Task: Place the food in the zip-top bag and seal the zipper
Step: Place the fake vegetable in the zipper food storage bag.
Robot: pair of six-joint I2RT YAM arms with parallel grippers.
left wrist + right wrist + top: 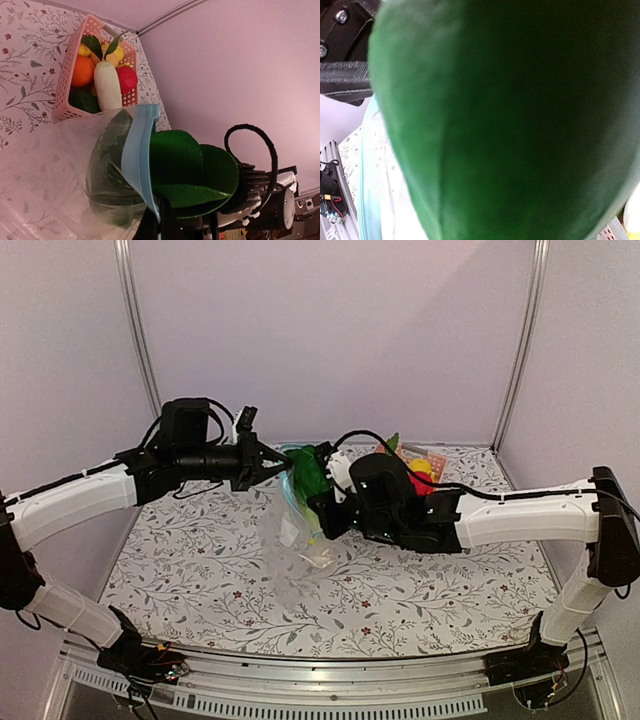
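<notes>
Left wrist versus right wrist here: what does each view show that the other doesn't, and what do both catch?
Only the left wrist view shows most of the basket with produce in it, and the mouth of the bag wrapped around the bok choy, its leaves sticking out. Both views show the table's near rail with wiring beside it; one leaf fills nearly all of the right wrist frame. Both show the green leaves and the light-blue zipper.

The bok choy (pixel 192 172) lies partly in the bag (pixel 45 165), basket (pixel 64 86) behind it.
</notes>
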